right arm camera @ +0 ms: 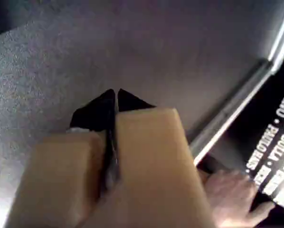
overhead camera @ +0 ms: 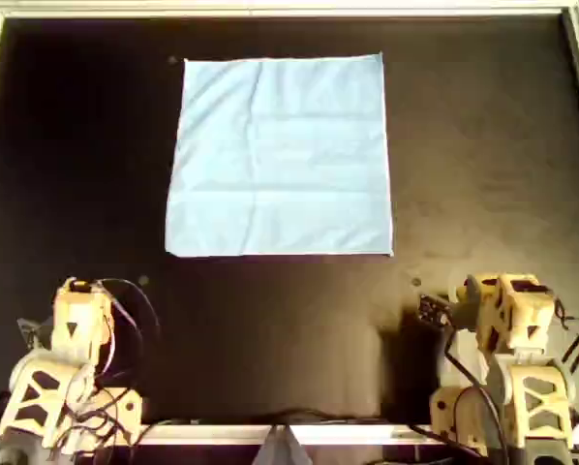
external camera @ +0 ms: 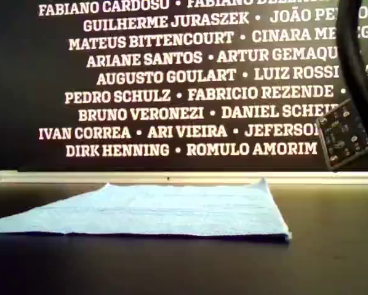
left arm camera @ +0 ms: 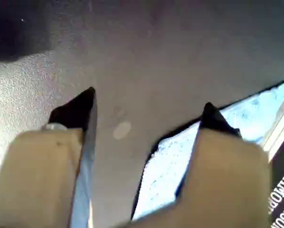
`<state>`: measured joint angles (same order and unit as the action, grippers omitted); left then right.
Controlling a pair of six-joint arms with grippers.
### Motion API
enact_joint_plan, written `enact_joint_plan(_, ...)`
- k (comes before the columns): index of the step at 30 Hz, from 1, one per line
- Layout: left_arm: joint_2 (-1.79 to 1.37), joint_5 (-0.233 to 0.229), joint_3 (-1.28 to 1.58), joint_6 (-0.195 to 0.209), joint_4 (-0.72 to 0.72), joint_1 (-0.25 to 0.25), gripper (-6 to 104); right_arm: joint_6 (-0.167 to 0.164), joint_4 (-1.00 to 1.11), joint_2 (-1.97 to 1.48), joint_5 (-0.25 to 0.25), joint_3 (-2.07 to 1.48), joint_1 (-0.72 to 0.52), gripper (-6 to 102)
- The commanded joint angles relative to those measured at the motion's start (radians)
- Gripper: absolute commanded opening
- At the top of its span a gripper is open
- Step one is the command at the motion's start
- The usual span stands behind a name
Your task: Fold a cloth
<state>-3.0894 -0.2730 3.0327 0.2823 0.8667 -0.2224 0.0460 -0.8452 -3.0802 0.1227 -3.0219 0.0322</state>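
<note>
Left hand (left arm camera: 146, 107) spread wide, right hand (right arm camera: 116, 95) pressed closed.

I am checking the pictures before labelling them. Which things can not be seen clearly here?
- Thin light-blue fabric cloth: left wrist view shows only a blurred strip, partly behind the open left claw.
- Cloth's far edge: exterior view is too low to show its shape.
- Right claw: shut; right wrist view is blurred, and a pale shape at its edge is cut off.

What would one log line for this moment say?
cloth: flat, unfolded | left gripper: open, empty, off cloth | right gripper: shut, empty | fold: not begun
</note>
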Motion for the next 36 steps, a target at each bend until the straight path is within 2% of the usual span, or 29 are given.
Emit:
enact_joint_plan(1, 0.064, 0.095, -0.003, -0.078, -0.064, 0.149, 12, 0.012, -0.003, -0.034, -0.012, -0.014, 0.003, 2)
enact_joint_plan(19, 0.064, 0.104, -0.003, -0.080, -0.064, 0.149, 12, 0.012, -0.003, -0.034, -0.017, -0.014, 0.003, 2)
enact_joint_plan(24, 0.055, 0.110, -0.003, -0.066, -0.064, 0.140, 12, 0.012, -0.003, -0.034, -0.020, -0.014, 0.005, 2)
enact_joint_plan(28, 0.044, 0.112, -0.003, -0.078, -0.081, 0.137, 13, 0.014, 0.029, -0.035, -0.021, -0.012, 0.008, 3)
enact_joint_plan(31, 0.041, 0.112, -0.003, -0.078, -0.086, 0.137, 23, 0.014, 0.160, -0.035, -0.023, -0.012, 0.008, 6)
enact_joint_plan(35, 0.041, 0.112, -0.003, -0.078, -0.086, 0.137, 50, 0.014, 0.301, -0.034, -0.023, -0.012, 0.009, 22)
enact_joint_plan(36, 0.041, 0.112, -0.003, -0.067, -0.086, 0.137, 58, 0.014, 0.301, -0.034, -0.023, -0.012, 0.009, 26)
